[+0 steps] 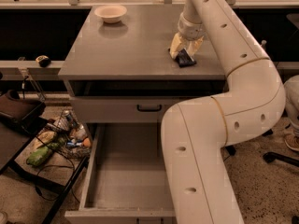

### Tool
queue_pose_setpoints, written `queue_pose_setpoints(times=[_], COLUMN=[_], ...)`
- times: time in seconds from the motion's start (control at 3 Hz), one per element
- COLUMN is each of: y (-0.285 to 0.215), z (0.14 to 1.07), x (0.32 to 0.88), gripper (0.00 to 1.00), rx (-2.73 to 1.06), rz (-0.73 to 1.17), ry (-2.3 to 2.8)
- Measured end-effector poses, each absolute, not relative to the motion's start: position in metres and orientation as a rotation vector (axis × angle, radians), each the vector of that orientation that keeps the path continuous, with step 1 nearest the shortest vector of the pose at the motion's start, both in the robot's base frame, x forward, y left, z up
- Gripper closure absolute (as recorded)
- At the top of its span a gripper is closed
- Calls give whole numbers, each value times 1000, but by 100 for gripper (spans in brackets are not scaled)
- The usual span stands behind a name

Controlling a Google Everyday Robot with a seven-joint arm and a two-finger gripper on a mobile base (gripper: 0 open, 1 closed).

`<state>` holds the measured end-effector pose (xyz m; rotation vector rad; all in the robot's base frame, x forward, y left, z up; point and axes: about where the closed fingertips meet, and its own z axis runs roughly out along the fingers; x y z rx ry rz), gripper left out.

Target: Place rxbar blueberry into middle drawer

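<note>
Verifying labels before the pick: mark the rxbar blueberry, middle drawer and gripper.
rxbar blueberry (186,61): camera view, wrapper's near end.
middle drawer (126,167): camera view, bare floor.
gripper (183,53): camera view, its tip, at the bar on the cabinet top (131,45).

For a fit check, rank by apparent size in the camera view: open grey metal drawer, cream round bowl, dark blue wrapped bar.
1. Open grey metal drawer.
2. Cream round bowl, though farther away.
3. Dark blue wrapped bar, under the gripper on the cabinet top.
</note>
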<state>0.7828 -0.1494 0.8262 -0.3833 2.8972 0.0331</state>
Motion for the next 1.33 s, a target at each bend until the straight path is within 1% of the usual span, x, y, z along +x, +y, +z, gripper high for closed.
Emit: queue_pose_setpoints(times=[0.33,0.67,1.0,1.33], y=[-149,-149,-149,-149], z=[826,826,826,826], x=[783,783,783,783], gripper=[33,0,0,18], rx=[-383,-383,-383,-383], rz=[33,33,33,33], ry=[2897,2897,2897,2897])
